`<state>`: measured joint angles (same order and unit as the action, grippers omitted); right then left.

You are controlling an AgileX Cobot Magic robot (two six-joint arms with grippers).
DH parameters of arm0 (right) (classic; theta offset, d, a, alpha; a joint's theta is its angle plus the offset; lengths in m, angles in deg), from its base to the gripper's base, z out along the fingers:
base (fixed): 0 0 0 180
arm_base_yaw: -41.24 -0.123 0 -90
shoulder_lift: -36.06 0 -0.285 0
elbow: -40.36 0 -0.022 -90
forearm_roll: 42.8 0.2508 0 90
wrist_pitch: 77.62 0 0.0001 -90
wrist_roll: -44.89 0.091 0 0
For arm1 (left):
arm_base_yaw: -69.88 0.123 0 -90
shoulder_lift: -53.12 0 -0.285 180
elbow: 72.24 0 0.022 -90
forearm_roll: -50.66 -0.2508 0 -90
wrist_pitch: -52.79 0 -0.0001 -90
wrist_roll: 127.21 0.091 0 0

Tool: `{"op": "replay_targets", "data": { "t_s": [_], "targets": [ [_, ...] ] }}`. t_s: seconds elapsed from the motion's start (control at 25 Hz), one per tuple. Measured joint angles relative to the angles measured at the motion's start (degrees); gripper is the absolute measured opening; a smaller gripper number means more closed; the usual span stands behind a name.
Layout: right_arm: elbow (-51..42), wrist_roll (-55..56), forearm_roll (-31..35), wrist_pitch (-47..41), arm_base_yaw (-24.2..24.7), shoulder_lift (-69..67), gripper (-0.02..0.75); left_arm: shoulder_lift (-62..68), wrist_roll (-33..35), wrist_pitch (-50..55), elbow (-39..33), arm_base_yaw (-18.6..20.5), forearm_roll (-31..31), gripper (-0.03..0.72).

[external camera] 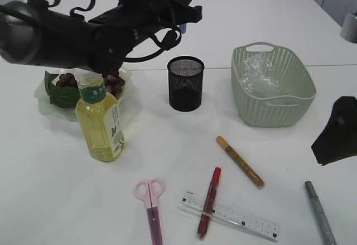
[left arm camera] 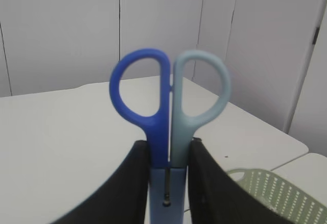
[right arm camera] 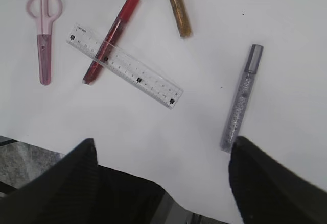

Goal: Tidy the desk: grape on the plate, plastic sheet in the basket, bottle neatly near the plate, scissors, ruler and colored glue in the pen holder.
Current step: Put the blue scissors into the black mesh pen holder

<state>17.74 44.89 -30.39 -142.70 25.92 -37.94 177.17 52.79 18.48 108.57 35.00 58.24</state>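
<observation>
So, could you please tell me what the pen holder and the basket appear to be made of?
The pen holder looks like black metal mesh: fine see-through weave, solid rim, matte finish; coated wire seems likely, though plastic mesh can't be ruled out. The basket looks like pale green moulded plastic: a regular perforated wall, rounded rim, cut-out handle, soft sheen.

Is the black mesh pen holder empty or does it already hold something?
Apparently empty: the black mesh pen holder shows nothing rising above its rim; its bottom is hidden.
</observation>
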Motion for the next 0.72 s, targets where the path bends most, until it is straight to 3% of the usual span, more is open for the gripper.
{"op": "replay_targets", "data": {
  "t_s": [0.24,0.72],
  "targets": [
    [0.0,-0.8,0.1,0.0,0.0,0.0,0.582,5.3,1.3,1.7,6.1,0.0,1.8,0.162],
    [0.0,-2.0,0.1,0.0,0.0,0.0,0.583,11.5,1.7,0.4,6.4,0.0,1.8,0.162]
  ]
}}
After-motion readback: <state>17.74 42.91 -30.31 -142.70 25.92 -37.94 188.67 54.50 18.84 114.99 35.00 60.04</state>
